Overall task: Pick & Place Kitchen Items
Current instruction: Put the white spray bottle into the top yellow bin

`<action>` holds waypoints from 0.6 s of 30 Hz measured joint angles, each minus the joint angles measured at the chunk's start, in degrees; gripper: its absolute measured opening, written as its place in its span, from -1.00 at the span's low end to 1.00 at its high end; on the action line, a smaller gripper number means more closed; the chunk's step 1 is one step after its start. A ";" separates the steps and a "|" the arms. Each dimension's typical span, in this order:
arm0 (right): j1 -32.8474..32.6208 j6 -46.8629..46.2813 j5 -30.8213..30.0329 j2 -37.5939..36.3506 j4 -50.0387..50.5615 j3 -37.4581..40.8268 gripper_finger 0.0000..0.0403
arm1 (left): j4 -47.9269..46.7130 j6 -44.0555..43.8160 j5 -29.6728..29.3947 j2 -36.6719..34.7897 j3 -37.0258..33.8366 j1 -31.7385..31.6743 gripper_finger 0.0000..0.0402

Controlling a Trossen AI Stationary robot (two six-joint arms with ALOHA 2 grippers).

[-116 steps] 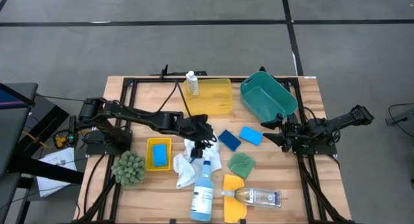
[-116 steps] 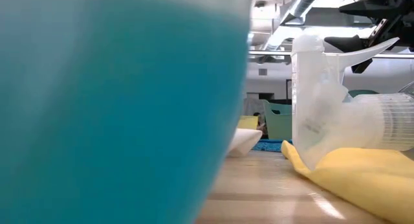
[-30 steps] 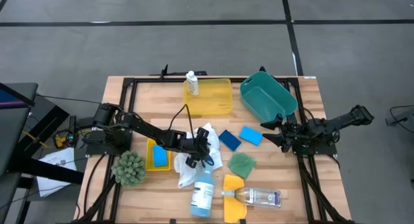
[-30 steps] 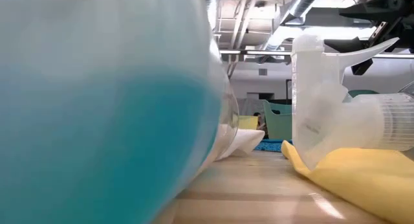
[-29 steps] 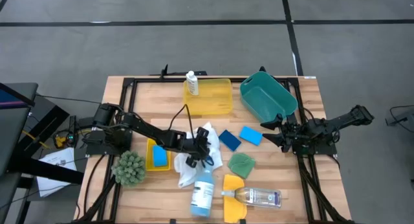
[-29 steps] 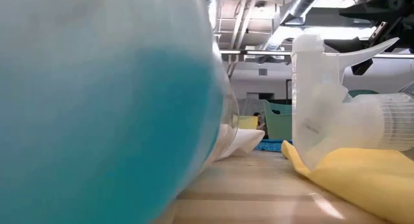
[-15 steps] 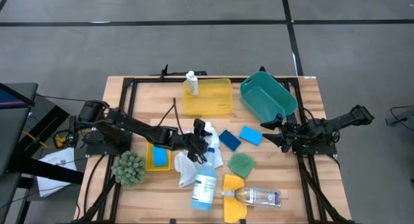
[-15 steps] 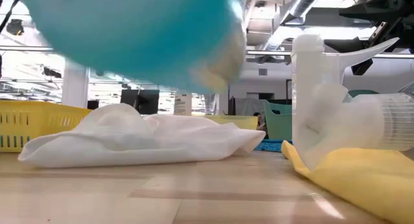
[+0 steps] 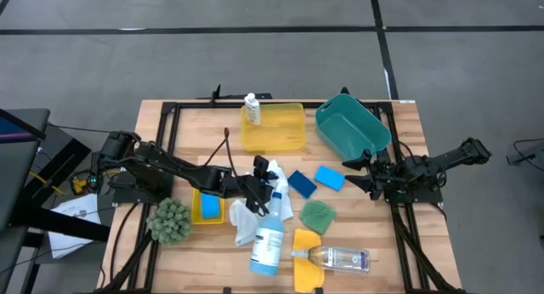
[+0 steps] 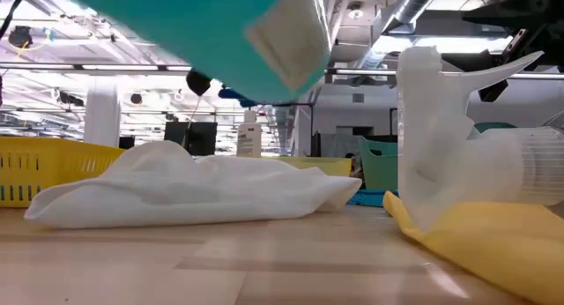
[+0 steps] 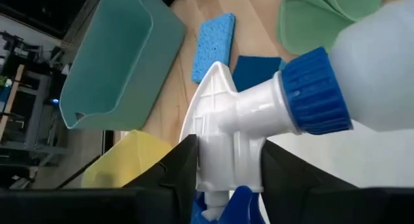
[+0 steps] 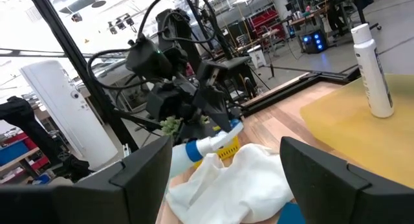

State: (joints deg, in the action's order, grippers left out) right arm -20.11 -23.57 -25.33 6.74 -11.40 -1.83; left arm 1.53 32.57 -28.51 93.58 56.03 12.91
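Note:
My left gripper (image 9: 257, 185) is shut on the blue-liquid spray bottle (image 9: 269, 239) near the table's middle, above the white cloth (image 9: 240, 223). In the low view the bottle's teal base (image 10: 194, 27) hangs above the tabletop. My right gripper (image 9: 360, 174) waits open at the table's right side. Two blue sponges (image 9: 301, 183) (image 9: 330, 177) and a green cloth (image 9: 318, 216) lie flat on the wood. A clear bottle (image 9: 340, 258) lies on its side, partly on a yellow cloth (image 9: 308, 253). A white bottle (image 9: 252, 110) stands upright on the large yellow tray (image 9: 285, 132). My left gripper pinches the spray bottle's white spray head (image 11: 226, 136) between its two fingers (image 11: 178, 169), just behind the blue collar (image 11: 314, 91). The fingers come from the table's left, slanting down, and lie across the head. The bottle hangs tilted, base toward the near edge, off the table.
A teal bin (image 9: 353, 128) stands upright at the far right. A small yellow tray (image 9: 198, 192) with a blue sponge (image 9: 209, 206) sits left of the cloth, and a spiky green ball (image 9: 170, 219) rests near the left edge. Black frame rails run along the table's sides.
My left gripper has turned with the spray bottle and tipped toward level. The bottle's base has lifted off the table, clearing much of the low view.

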 joint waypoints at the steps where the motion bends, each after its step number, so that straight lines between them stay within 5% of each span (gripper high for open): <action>1: 0.01 0.00 -0.01 -0.02 -0.04 0.00 0.38 | 0.22 -0.06 0.02 0.00 -0.24 0.00 -0.30; 18: 0.01 0.00 -0.01 0.00 0.07 0.00 0.38 | 1.09 0.27 -0.55 0.02 -0.61 0.00 -0.34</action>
State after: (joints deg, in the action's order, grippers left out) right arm -20.10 -23.57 -25.34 6.74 -11.33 -1.83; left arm 2.63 32.84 -29.06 93.60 55.42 12.91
